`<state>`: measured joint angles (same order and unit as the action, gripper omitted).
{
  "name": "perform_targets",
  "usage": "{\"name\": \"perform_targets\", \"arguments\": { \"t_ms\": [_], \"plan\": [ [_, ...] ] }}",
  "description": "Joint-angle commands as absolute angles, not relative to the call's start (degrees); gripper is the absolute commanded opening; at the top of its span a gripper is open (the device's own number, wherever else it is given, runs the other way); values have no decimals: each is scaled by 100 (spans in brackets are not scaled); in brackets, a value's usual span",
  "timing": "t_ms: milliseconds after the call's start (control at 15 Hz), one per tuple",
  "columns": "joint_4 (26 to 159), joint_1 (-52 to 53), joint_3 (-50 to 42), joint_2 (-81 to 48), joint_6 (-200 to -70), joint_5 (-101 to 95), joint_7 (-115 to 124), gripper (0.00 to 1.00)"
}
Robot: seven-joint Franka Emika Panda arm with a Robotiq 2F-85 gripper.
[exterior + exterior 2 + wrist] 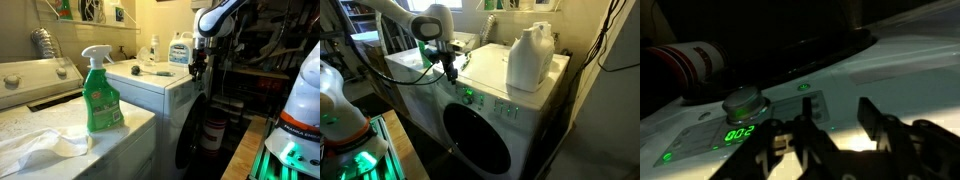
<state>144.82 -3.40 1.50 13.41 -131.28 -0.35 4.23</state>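
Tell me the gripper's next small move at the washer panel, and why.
Probably a small sideways shift toward the dial: in the wrist view the gripper is open, and the dial sits beside its finger gap, next to the green display, not between the fingers.

gripper (450, 75) at washer panel (500, 105) | knob (743, 101) just ahead | jug (530, 58) well apart

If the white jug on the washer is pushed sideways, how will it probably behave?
The white jug stands tall and upright on the washer top, so a high push would probably tip it, a low one slide it. It looks like stiff plastic. Its fill, hence weight, cannot be seen.
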Motion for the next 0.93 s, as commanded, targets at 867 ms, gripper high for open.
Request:
{"name": "perform_targets", "arguments": {
  "t_ms": [867],
  "plan": [
    [15061, -234, 771, 4678, -12551, -772, 1231, 100]
  ]
}}
